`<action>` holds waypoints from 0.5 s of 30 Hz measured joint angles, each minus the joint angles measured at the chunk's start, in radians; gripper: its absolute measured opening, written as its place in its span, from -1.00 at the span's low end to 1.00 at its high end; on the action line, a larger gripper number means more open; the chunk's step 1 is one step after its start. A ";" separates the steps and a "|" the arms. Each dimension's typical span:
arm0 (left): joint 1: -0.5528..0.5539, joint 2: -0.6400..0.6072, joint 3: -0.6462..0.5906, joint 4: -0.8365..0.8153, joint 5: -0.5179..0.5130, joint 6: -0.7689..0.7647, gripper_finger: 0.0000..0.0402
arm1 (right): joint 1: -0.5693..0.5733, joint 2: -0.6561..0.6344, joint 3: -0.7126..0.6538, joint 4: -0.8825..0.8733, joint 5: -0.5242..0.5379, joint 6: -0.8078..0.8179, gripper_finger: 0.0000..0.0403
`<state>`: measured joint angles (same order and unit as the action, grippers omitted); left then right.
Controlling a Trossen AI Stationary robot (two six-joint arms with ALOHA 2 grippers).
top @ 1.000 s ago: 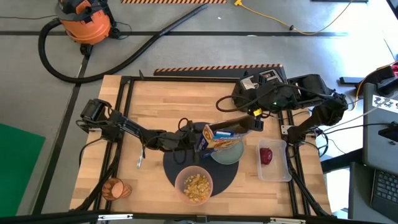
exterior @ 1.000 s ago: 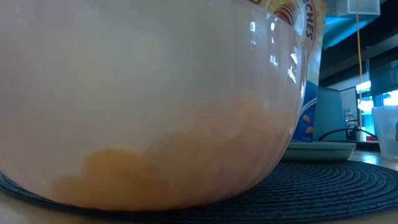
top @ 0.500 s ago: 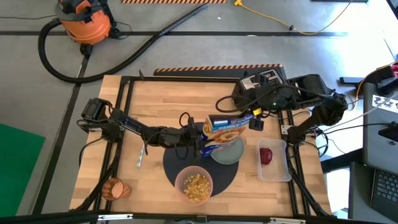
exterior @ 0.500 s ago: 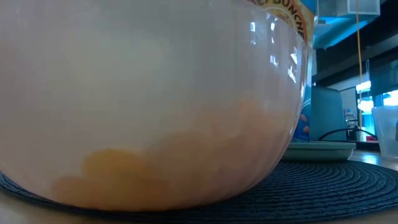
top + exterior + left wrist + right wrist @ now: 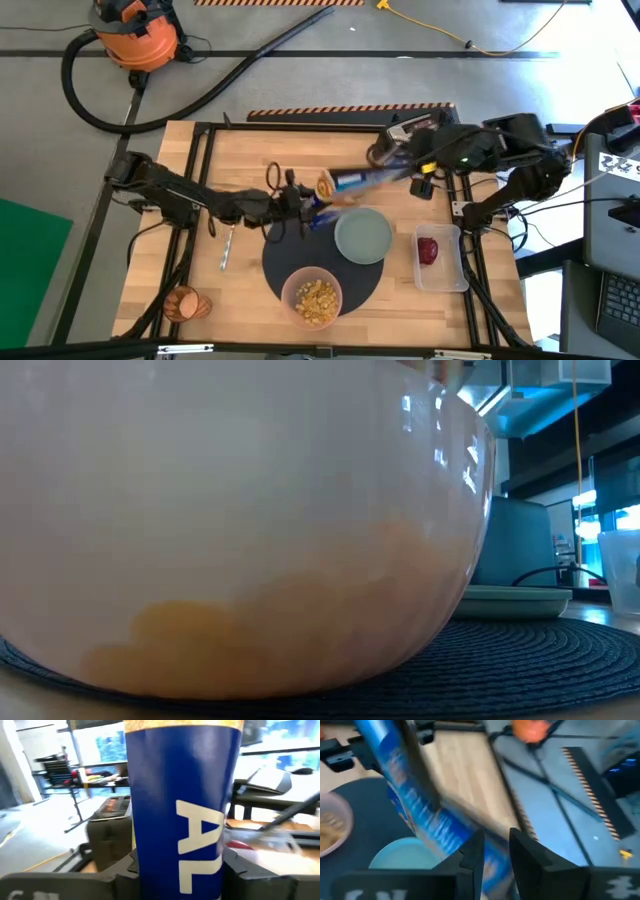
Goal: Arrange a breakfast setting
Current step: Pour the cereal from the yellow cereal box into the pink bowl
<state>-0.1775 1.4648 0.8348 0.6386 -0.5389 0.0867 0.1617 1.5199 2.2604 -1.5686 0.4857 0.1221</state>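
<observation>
Dark-grey mat [image 5: 285, 262]: lies mid-table, carrying the bowl and plate; judged placed.
Pink bowl [image 5: 312, 297]: on the mat's near edge, holding cereal; filling looks done.
Pale green plate [image 5: 362, 236]: on the mat's right side, bare; toast not seen on it.
Red apple [image 5: 428, 250]: in a clear tray [image 5: 441, 281] right of the mat, well apart from the plate.
Metal spoon [image 5: 226, 249]: on bare wood left of the mat; not yet set.
Orange cup [image 5: 187, 301]: near-left table corner, lying over; not yet set.
Cereal box [image 5: 352, 181]: blue, lifted and tilted above the table behind the plate, spanning both grippers.
Left gripper [image 5: 300, 200]: fingers clamped on the box's end.
Right gripper [image 5: 405, 165]: at the box's other end; grip cannot be told.
Writing: large white "AL" on the box [image 5: 182, 815]; nothing more legible.
Remaining, judged: park box, then set spoon, cup, apple, toast.
</observation>
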 joint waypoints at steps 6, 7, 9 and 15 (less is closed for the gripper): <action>0.049 -0.117 -0.090 -0.073 0.033 -0.009 -0.37 | 0.106 -0.074 0.000 -0.001 0.261 0.055 -0.60; 0.058 -0.134 -0.112 -0.082 0.039 -0.007 -0.37 | 0.128 -0.086 0.000 -0.002 0.279 0.066 -0.60; 0.085 -0.178 -0.165 -0.086 0.060 -0.001 -0.37 | 0.169 -0.104 -0.007 -0.001 0.284 0.089 -0.60; 0.231 -0.334 -0.341 -0.062 0.133 -0.010 -0.37 | 0.296 -0.150 -0.164 0.000 0.308 0.184 -0.66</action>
<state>0.0537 1.1307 0.4935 0.5770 -0.4060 0.0770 0.4574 1.3696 2.0965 -1.5681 0.7934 0.3062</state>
